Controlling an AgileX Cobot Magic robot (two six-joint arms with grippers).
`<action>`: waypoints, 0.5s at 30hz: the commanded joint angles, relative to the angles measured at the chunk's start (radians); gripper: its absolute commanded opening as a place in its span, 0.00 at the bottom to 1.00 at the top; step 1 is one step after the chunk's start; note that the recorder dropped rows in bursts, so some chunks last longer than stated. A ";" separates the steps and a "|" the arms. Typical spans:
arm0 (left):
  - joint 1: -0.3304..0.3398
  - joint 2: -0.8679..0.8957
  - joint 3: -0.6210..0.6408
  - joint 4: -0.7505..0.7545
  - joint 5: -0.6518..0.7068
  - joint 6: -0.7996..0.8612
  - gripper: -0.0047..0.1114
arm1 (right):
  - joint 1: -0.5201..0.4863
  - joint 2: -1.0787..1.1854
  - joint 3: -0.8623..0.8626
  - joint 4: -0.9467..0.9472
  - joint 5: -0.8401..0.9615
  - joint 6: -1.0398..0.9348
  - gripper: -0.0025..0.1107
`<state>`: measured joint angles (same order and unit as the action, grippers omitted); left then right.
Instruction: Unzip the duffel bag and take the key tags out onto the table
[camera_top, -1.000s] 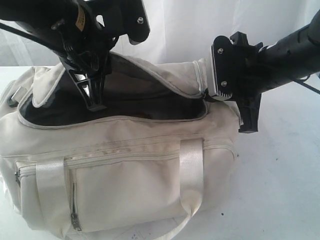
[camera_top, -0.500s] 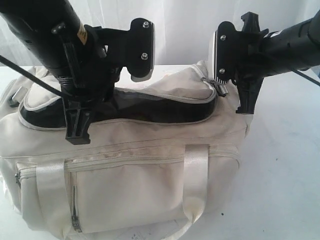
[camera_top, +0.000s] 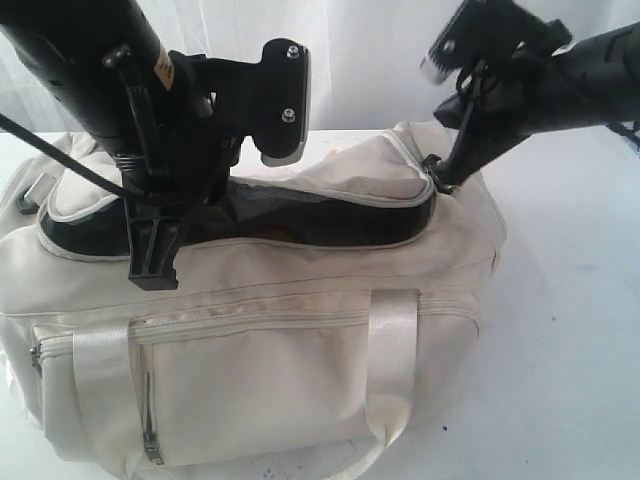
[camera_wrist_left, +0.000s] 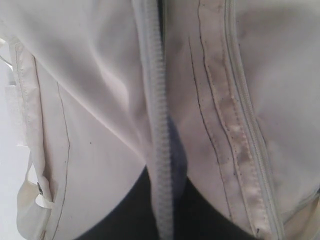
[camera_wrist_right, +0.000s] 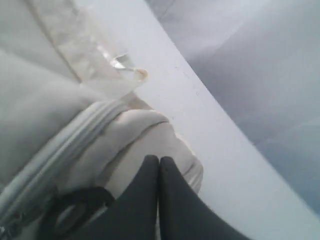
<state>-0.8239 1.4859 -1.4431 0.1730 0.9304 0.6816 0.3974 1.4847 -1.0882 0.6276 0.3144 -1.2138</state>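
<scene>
Exterior view: we find the duffel bag (camera_top: 260, 370) unzipped; left pincer (camera_top: 152, 265) and right pincer (camera_wrist_right: 159, 165) both pressed together; key tags unseen, none yet on the bench (camera_top: 570, 330).

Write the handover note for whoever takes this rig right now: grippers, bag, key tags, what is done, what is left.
Left gripper: shut, tips down at the far lip of the bag's opening; whether it pinches fabric cannot be told.
Right gripper: shut, at the bag's end on the right of the exterior view, by the zipper's end; nothing seen between its tips.
Duffel bag: on the table, main zipper open, dark lining showing.
Key tags: not in view.
Done: unzipping. Left: reach in, find the tags, set them on the table.
</scene>
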 joint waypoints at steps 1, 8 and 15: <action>0.002 -0.013 0.000 -0.045 0.043 -0.001 0.04 | -0.032 -0.028 -0.071 -0.004 0.183 0.452 0.02; 0.002 -0.008 0.053 -0.061 0.082 -0.001 0.04 | -0.071 0.007 -0.145 -0.004 0.453 0.750 0.07; 0.002 -0.008 0.159 -0.061 -0.035 -0.001 0.04 | -0.071 0.009 -0.145 0.011 0.608 0.776 0.36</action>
<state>-0.8239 1.4859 -1.3174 0.1486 0.9025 0.6816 0.3311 1.4927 -1.2241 0.6276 0.8674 -0.4524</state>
